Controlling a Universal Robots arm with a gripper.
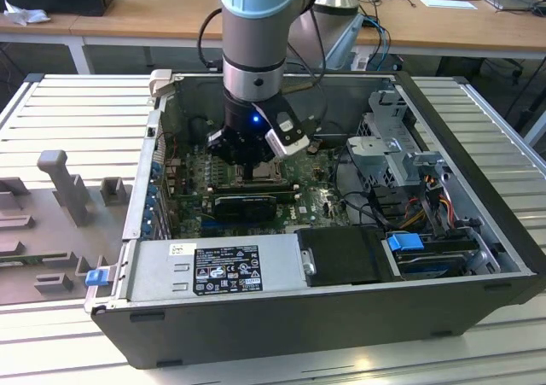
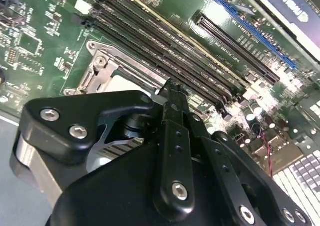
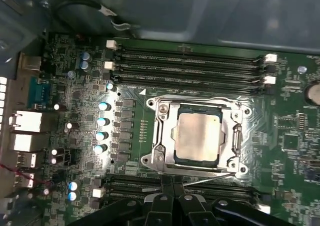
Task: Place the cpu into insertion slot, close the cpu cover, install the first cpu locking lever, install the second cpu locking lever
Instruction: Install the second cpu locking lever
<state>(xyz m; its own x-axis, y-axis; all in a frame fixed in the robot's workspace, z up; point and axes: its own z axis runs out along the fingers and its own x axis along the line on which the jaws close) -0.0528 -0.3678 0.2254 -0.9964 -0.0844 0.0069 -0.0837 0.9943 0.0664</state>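
First wrist view: the cpu (image 3: 198,136) sits in the slot (image 3: 166,147) under the closed cover (image 3: 235,136). The hand (image 3: 172,196) is clenched, holding nothing, above the board (image 3: 295,136).

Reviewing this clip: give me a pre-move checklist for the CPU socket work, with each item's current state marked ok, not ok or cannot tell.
1. The cpu lies in the insertion slot, square to it: ok in the first wrist view.
2. The cpu cover is down around the chip, its cut-out showing the metal top: ok.
3. Locking lever along the socket edge nearest the gripper is latched: cannot tell; the thin rod sits slightly angled.
4. The other lever's state: cannot tell.
5. Gripper is positioned at the socket edge by that lever: ok.
6. Memory slots beside the socket are free of stray parts: ok.
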